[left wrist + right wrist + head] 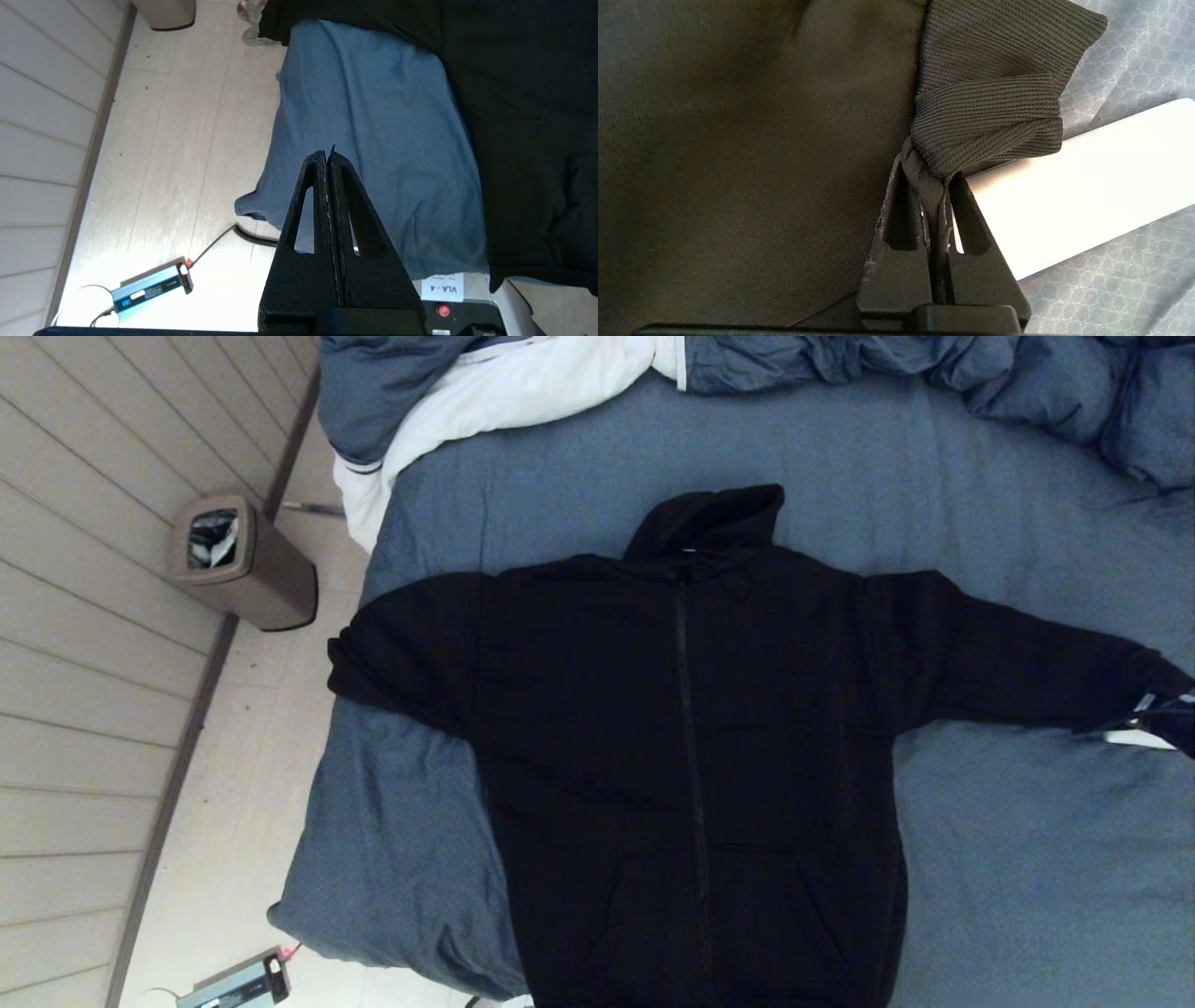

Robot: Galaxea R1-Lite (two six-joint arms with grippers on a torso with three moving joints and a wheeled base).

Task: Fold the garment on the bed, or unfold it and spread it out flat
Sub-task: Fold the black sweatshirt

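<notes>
While the black zip-front hoodie (691, 747) lay face up across the middle of the head view, its hood pointed toward the top of the frame and its zipper ran straight down the centre. It rested on the blue-grey bed (1027, 859), with one sleeve stretched to the right edge of the frame and the other reaching the bed's left edge, where it hung slightly over the side. At the right edge of the frame the right hand (934, 186) had its fingers pinched tight on the ribbed cuff (990, 116) of the outstretched sleeve, the knit bunched just above the fingertips. In the left wrist view the left hand (328, 156) hung off the bed's lower left corner above the floor, its fingers pressed together on nothing. A navy and white duvet (523, 383) lay rumpled along the top of the head view. A brown waste bin (238, 565) stood on the floor at the upper left.
</notes>
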